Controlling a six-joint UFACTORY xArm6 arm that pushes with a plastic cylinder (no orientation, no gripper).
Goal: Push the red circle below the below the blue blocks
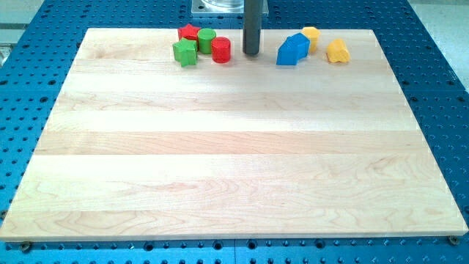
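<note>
The red circle [221, 50] stands near the view's top edge of the wooden board, touching a green circle [206, 39] on its upper left. The blue blocks [293, 50] sit together to the view's right of it, looking like one joined shape. My tip [251, 53] rests on the board between them, a short gap right of the red circle and a wider gap left of the blue blocks. It touches neither.
A red star block [189, 33] and a green star block [185, 52] sit left of the red circle. Two yellow blocks [311, 34] [338, 51] lie right of the blue ones. The board's top edge [146, 30] is close behind all of them.
</note>
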